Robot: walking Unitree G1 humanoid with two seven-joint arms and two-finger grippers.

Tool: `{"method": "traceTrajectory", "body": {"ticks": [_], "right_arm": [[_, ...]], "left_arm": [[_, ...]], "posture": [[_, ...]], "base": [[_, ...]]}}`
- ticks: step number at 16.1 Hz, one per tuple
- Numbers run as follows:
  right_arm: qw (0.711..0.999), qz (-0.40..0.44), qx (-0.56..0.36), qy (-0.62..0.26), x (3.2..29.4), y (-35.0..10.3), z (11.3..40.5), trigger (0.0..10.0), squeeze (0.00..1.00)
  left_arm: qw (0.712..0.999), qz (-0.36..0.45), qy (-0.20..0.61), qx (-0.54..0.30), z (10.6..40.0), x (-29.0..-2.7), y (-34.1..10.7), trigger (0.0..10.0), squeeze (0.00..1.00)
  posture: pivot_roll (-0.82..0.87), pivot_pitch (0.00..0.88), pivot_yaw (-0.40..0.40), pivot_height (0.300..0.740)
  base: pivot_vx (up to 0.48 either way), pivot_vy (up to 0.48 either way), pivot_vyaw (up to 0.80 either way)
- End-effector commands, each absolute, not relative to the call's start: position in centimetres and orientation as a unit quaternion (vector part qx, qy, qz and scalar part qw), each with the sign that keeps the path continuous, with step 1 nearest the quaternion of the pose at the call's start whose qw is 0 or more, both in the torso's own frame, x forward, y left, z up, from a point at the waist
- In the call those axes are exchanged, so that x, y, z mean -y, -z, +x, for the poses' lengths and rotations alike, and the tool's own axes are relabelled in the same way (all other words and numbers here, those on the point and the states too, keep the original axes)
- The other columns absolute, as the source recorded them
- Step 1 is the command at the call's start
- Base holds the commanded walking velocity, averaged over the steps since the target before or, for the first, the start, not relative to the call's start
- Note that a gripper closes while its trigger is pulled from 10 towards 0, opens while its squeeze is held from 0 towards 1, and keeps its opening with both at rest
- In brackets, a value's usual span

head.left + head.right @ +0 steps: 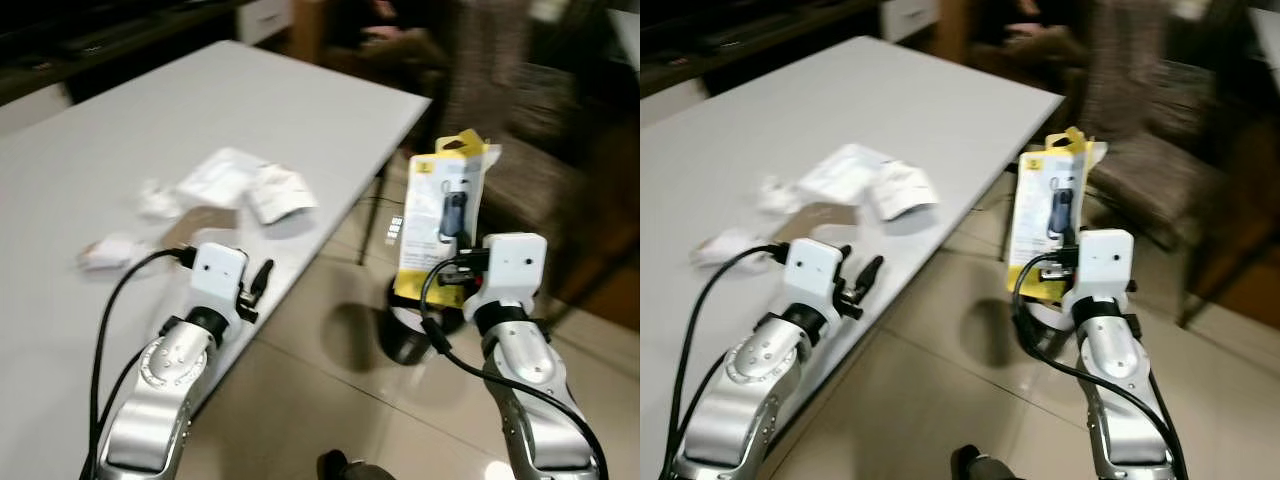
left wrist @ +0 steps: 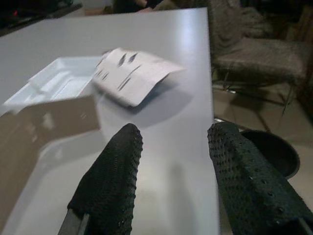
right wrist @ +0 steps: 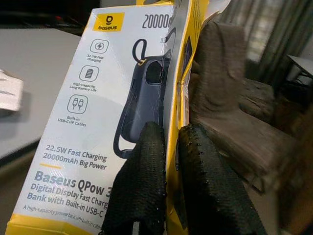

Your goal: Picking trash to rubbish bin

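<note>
My right gripper (image 1: 462,262) is shut on a white and yellow power-bank package (image 1: 440,215), held upright in the air off the table's right edge. In the right wrist view both fingers (image 3: 146,176) clamp the package (image 3: 117,112) edge. A dark round rubbish bin (image 1: 412,335) stands on the floor just below the package, partly hidden by it. My left gripper (image 1: 258,285) hangs open at the table's near right edge. Beyond it on the table lie a white paper wrapper (image 1: 278,192), a white plastic tray (image 1: 215,178), a brown card (image 1: 195,225) and crumpled white scraps (image 1: 112,250).
The grey table (image 1: 250,100) runs from the left to mid picture. An upholstered chair (image 1: 520,120) stands behind the bin at the right. Glossy tiled floor (image 1: 330,400) lies between my arms. Dark furniture lines the back wall.
</note>
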State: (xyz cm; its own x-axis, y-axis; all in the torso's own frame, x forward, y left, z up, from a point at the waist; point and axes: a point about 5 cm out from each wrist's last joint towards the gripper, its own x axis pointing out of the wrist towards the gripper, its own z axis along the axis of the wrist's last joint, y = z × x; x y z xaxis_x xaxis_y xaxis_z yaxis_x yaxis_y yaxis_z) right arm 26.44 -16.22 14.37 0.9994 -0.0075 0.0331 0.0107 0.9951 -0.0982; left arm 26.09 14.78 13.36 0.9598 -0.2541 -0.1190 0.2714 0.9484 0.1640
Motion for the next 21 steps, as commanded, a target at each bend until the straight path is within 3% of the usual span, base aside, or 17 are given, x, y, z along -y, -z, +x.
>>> {"method": "traceTrajectory", "body": {"ticks": [1, 12, 16, 21], "right_arm": [[0.999, -0.049, 0.009, -0.002, 16.2, -14.3, 26.5, 10.0, 0.0], [0.998, -0.048, -0.038, -0.033, 15.8, -13.0, 26.1, 10.0, 0.0], [0.99, -0.051, -0.102, -0.082, 15.0, -11.0, 25.6, 10.0, 0.0], [0.985, -0.047, -0.135, -0.099, 14.5, -9.9, 25.4, 10.0, 0.0]], "left_arm": [[0.987, 0.098, 0.125, -0.034, 26.1, -14.8, -13.8, 10.0, 0.0], [0.986, 0.082, 0.143, -0.009, 26.1, -13.8, -14.3, 10.0, 0.0], [0.983, 0.096, 0.157, -0.008, 26.0, -13.7, -14.0, 10.0, 0.0], [0.981, 0.106, 0.16, -0.024, 25.7, -13.7, -13.0, 10.0, 0.0]], "posture": [[-0.03, 0.051, -0.035, 0.74], [-0.04, 0.048, -0.049, 0.74], [-0.04, 0.053, -0.051, 0.74], [-0.04, 0.066, -0.058, 0.74]], "base": [[0.0, 0.0, -0.8], [0.0, 0.0, -0.8], [0.145, 0.0, -0.8], [0.387, 0.0, 0.0]]}}
